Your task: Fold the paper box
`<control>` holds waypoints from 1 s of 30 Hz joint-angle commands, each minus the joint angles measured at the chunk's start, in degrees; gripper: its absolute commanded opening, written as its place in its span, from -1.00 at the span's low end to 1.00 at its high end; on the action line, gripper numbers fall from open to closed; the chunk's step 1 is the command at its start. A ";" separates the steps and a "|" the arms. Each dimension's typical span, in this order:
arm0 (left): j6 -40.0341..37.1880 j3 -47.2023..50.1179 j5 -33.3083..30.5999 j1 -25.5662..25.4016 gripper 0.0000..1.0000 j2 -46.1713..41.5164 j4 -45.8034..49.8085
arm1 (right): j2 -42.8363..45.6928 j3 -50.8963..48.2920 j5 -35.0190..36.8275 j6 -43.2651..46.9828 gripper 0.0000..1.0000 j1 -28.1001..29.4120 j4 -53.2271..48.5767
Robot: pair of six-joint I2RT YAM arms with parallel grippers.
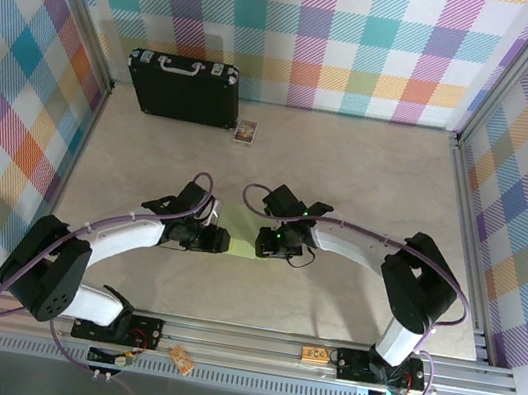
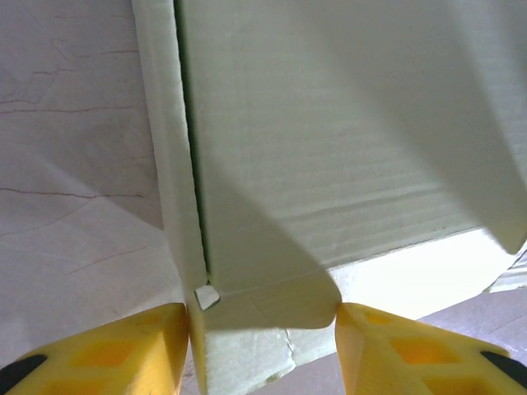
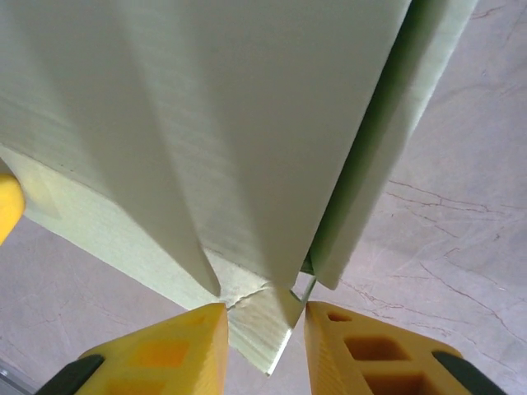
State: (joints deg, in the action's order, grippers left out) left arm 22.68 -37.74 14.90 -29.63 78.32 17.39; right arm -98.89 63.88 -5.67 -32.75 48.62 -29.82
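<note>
The paper box (image 1: 242,245) is pale green card, partly folded, resting on the middle of the table between both arms. My left gripper (image 1: 222,241) comes at it from the left and my right gripper (image 1: 264,246) from the right. In the left wrist view the paper box (image 2: 329,148) has a side wall and a rounded flap wedged between the yellow fingers (image 2: 156,346), touching both; the left gripper (image 2: 262,329) is part open. The right wrist view has a folded corner of the paper box (image 3: 247,164) between the fingers (image 3: 354,350) of the right gripper (image 3: 265,325).
A black briefcase (image 1: 183,88) with a silver handle stands against the back wall at the left, and a tiny picture card (image 1: 246,132) lies beside it. A small wooden block (image 1: 316,354) sits on the front rail. Plaid walls enclose the table.
</note>
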 commanded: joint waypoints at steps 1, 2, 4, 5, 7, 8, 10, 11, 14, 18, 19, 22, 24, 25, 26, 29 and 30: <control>-0.88 0.94 -0.65 -0.68 0.02 0.64 -0.95 | -0.67 -0.28 -0.48 0.67 -0.39 -0.58 1.26; -0.90 1.16 -0.57 -0.68 0.02 0.71 -0.93 | -0.82 -0.39 -0.24 0.68 -0.40 -0.63 1.27; -0.90 1.43 -0.83 -0.68 0.03 0.82 -0.95 | -0.87 -0.57 0.37 0.89 -0.41 -0.57 1.26; -0.89 1.48 -1.05 -0.70 0.03 0.92 -0.95 | -0.98 -0.60 0.56 1.02 -0.42 -0.70 1.27; -1.13 1.44 -1.35 -0.68 0.03 1.18 -1.00 | -1.29 -0.68 0.75 1.35 -0.43 -0.79 1.36; -1.16 1.35 -1.40 -0.69 0.03 1.37 -2.88 | -1.36 -0.72 0.84 1.40 -0.43 -0.80 1.45; -1.18 1.35 -1.14 -0.65 0.03 1.83 -3.51 | -1.69 -0.94 0.75 1.53 -0.43 -0.94 1.87; -1.19 1.43 -1.10 -0.68 0.03 2.05 -3.82 | -1.80 -1.02 0.82 1.55 -0.43 -0.96 1.96; -1.20 1.64 -0.84 -0.64 0.03 2.52 -4.76 | -2.14 -1.25 0.84 1.80 -0.44 -1.23 2.54; -1.21 1.70 -0.92 -0.68 0.03 3.53 -5.35 | -2.48 -1.74 0.92 2.30 -0.45 -1.47 3.54; -1.23 1.64 -0.90 -0.67 0.02 3.87 -5.39 | -2.64 -1.74 1.01 2.49 -0.45 -1.51 3.62; -1.23 1.68 -1.07 -0.68 0.02 4.35 -5.42 | -3.16 -1.83 1.10 3.27 -0.46 -1.60 3.91; -1.25 1.75 -1.39 -0.67 0.02 4.36 -5.43 | -3.41 -1.87 1.57 4.26 -0.47 -1.69 4.46; -1.39 1.75 -1.60 -0.65 0.02 4.48 -5.39 | -3.41 -1.99 2.05 4.67 -0.47 -1.67 4.77; -1.37 1.56 -1.79 -0.69 0.02 4.55 -5.22 | -3.26 -2.21 2.41 5.03 -0.47 -1.69 5.17; -1.58 1.19 -1.82 -0.63 0.02 4.71 -5.08 | -2.51 -2.66 2.60 5.95 -0.45 -1.76 6.08; -1.59 1.03 -1.80 -0.68 0.02 4.70 -4.95 | -2.21 -2.70 2.60 6.14 -0.43 -1.77 6.05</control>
State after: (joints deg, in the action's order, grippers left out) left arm 22.06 -36.88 13.96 -29.69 82.43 12.86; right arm -101.60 62.00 -3.86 -28.77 47.13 -24.91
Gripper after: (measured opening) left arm 0.512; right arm 0.281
